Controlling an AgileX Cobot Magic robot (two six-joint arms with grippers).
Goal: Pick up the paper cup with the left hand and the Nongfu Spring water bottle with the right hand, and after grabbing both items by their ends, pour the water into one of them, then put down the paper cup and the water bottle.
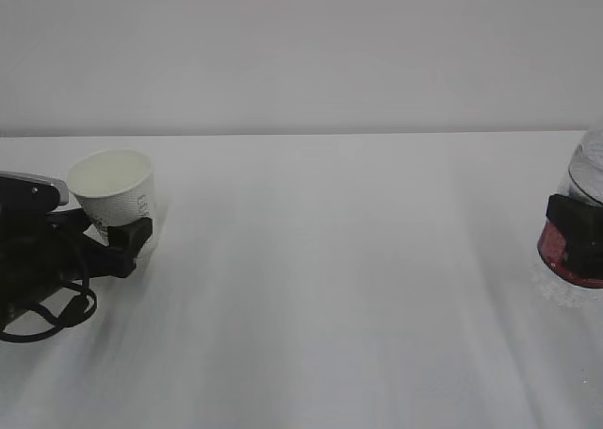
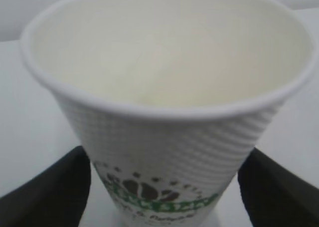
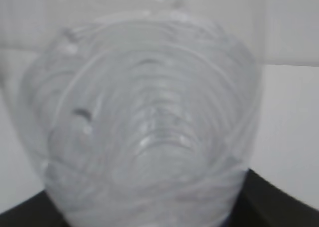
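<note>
The white paper cup (image 1: 113,186) stands upright on the table at the far left, mouth up, and I cannot tell whether it holds any water. My left gripper (image 1: 115,237) is open, with a black finger on each side of the cup's base. In the left wrist view the cup (image 2: 164,102) fills the frame, and a strip of table shows between it and the fingers (image 2: 47,197). At the right edge, the Nongfu Spring water bottle (image 1: 592,174) has my right gripper (image 1: 577,236) shut across its red label. The right wrist view shows the ribbed clear bottle (image 3: 144,117) wedged between the dark fingers (image 3: 279,202).
The white table (image 1: 330,288) runs between the two arms, with a plain pale wall behind it. The left arm's cables (image 1: 47,316) loop onto the table at the lower left.
</note>
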